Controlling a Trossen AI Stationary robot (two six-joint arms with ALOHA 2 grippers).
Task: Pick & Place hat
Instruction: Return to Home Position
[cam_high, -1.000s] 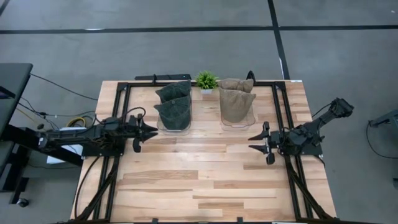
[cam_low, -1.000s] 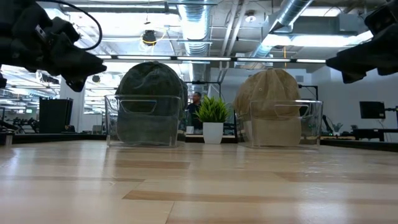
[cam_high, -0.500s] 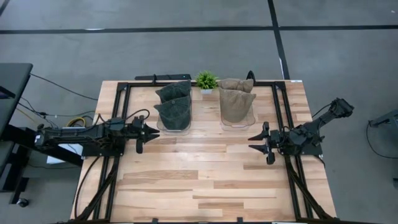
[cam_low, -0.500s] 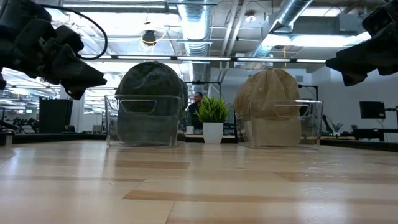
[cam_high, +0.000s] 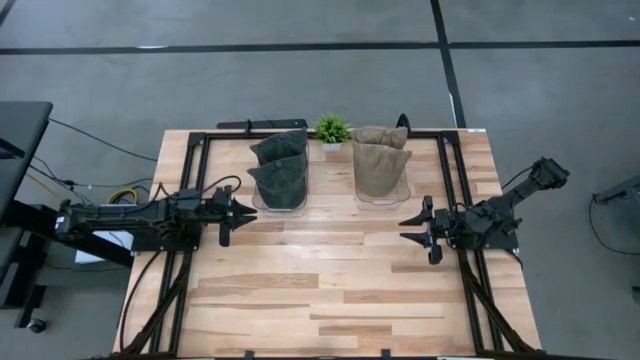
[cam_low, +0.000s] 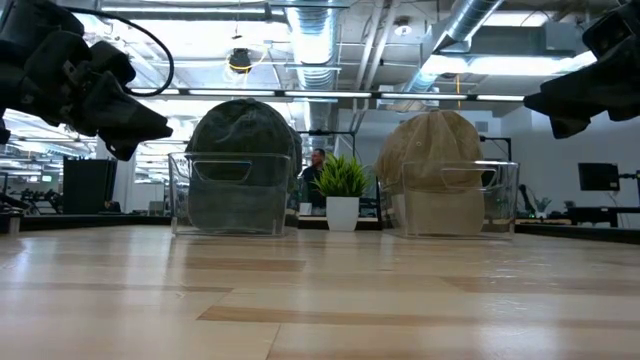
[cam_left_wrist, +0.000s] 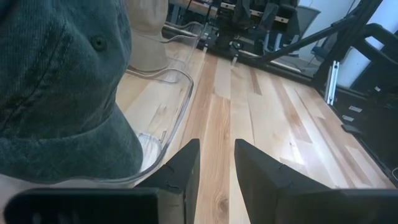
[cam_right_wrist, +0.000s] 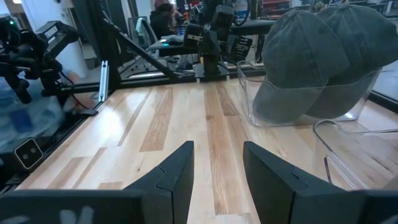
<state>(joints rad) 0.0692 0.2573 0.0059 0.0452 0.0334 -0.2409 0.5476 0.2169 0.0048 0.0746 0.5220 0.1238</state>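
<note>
Two dark green hats (cam_high: 280, 172) stand stacked in a clear bin (cam_high: 262, 205) at the far middle-left of the table, the front one's brim pointing down inside the bin's front wall. Two tan hats (cam_high: 381, 165) fill a second clear bin (cam_high: 380, 200) to their right. My left gripper (cam_high: 250, 210) hovers open just left of the dark hats' bin, pointing roughly level toward the table's right side, with nothing between its fingers (cam_left_wrist: 216, 146). My right gripper (cam_high: 403, 230) hovers open near the right rail, in front of the tan hats' bin, with nothing between its fingers (cam_right_wrist: 217, 149).
A small potted plant (cam_high: 332, 130) stands between the two bins at the far edge. Black frame rails (cam_high: 200, 180) run along the table's left, right and far sides. Bare wooden tabletop (cam_high: 320, 290) lies in front of the bins.
My left gripper has tipped a little downward and sunk slightly, staying beside the dark hats' bin. The hats, the bins and my right gripper have kept their places.
</note>
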